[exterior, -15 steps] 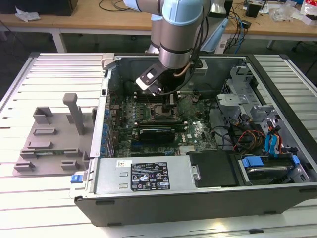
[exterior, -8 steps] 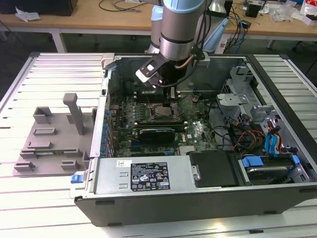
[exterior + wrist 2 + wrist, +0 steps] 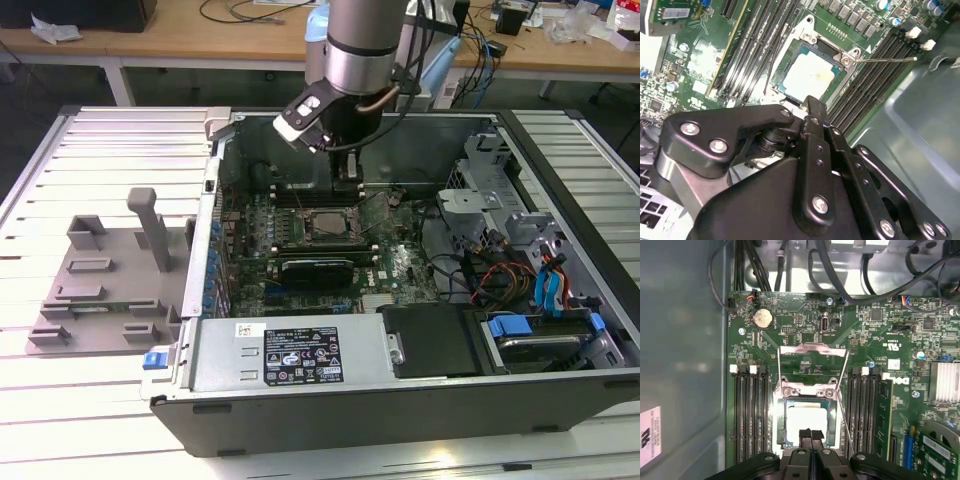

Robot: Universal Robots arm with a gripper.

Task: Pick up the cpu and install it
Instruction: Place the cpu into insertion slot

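The cpu (image 3: 805, 421), a pale shiny square, lies flat inside the socket frame (image 3: 782, 390) on the green motherboard (image 3: 805, 315). It shows in both wrist views, its silver top (image 3: 811, 74) bright under the light. My gripper (image 3: 810, 433) hangs just above the cpu's near edge, its two black fingers pressed together with nothing between them. In the exterior view the gripper (image 3: 347, 183) reaches down into the open computer case, right behind the socket (image 3: 322, 224). The socket's metal load plate (image 3: 812, 351) stands flipped up and its thin latch rod (image 3: 885, 59) sticks out sideways.
Black memory slots (image 3: 747, 410) flank the socket on both sides. A long black card (image 3: 315, 268) lies in front of it. The power supply (image 3: 300, 352), drive cage (image 3: 510, 235) and cables (image 3: 500, 280) crowd the case. A grey fixture (image 3: 100, 285) sits on the exterior view's left.
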